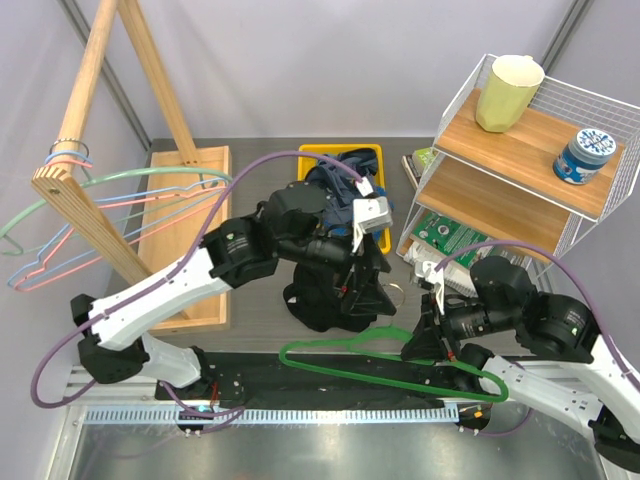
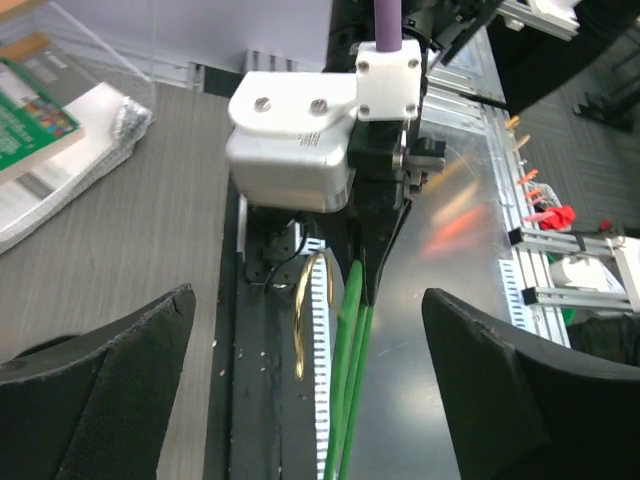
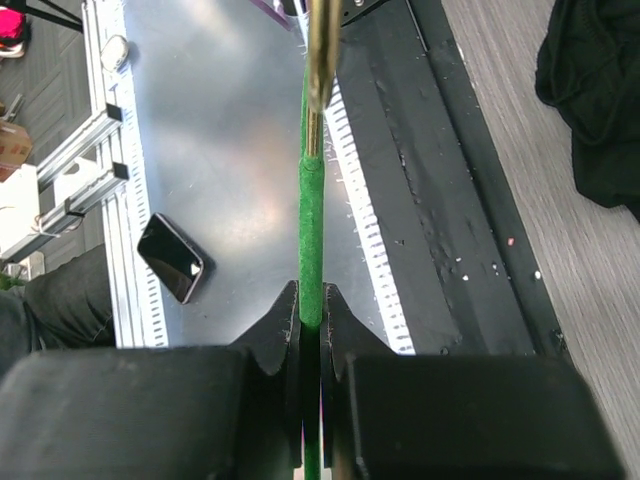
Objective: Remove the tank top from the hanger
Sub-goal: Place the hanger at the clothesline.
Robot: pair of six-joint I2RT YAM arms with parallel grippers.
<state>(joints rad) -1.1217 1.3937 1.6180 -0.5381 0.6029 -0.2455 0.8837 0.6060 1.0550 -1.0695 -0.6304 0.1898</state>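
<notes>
The black tank top [image 1: 325,305] lies in a crumpled heap on the table, apart from the hanger; its edge shows in the right wrist view [image 3: 595,100]. The green hanger [image 1: 380,362] hangs bare over the table's near edge, its gold hook [image 2: 305,320] pointing towards the heap. My right gripper [image 1: 425,335] is shut on the hanger's green bar [image 3: 311,250], which is pinched between the fingertips [image 3: 311,318]. My left gripper [image 1: 362,285] hovers over the heap with its jaws open wide [image 2: 310,400]; only the hanger [image 2: 345,400], further off, shows between its fingers [image 2: 100,390].
A yellow bin [image 1: 372,153] of dark clothes stands behind the heap. At the left stands a wooden rack [image 1: 100,230] with pastel hangers [image 1: 60,260]. A wire shelf [image 1: 520,150] at the right carries a yellow cup [image 1: 508,92] and a blue tin [image 1: 585,155]. Packets [image 1: 440,235] lie under it.
</notes>
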